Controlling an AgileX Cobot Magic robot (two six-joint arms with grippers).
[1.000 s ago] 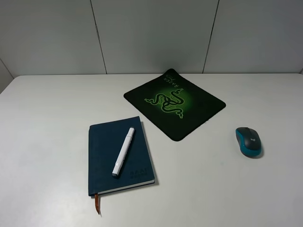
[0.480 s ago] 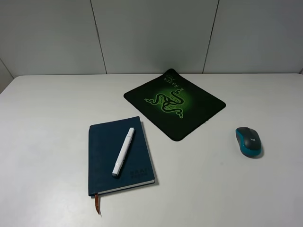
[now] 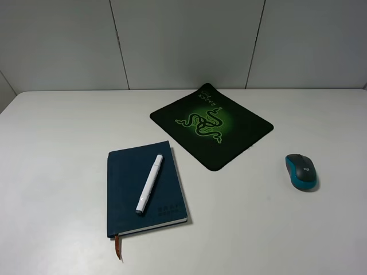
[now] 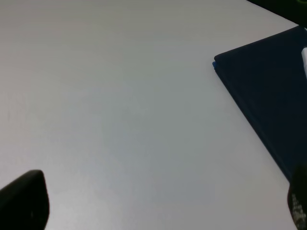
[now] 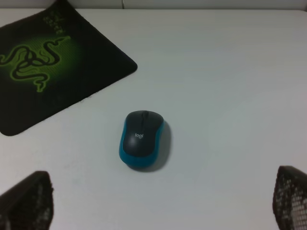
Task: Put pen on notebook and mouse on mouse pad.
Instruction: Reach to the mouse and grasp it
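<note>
Right pincer [image 5: 157, 203] is spread wide and empty. Its two tips frame the mouse [image 5: 141, 145] in the wrist view, with bare worktop [image 3: 57, 143] between them and it, so there is no contact. Left pincer [image 4: 160, 203] is also open and holds nothing, and it looks down on the worktop just left of the notebook [image 3: 129, 195].

Over the last second nothing on the worktop has shifted. In the high view the pen [image 3: 149, 183] lies in the same slanted line on the notebook's cover at near left. The mouse pad [image 3: 241, 129] sits unchanged at the far middle, and the mouse rests where it was, to the right of the pad and nearer, well apart from it. Neither arm has come into that view.

The stillness suggests a pause between steps. The pen half of the task looks done, since the pen is fully on the cover. The mouse half has not begun. The right arm seems best placed for it, with the mouse directly ahead of its open tips.
</note>
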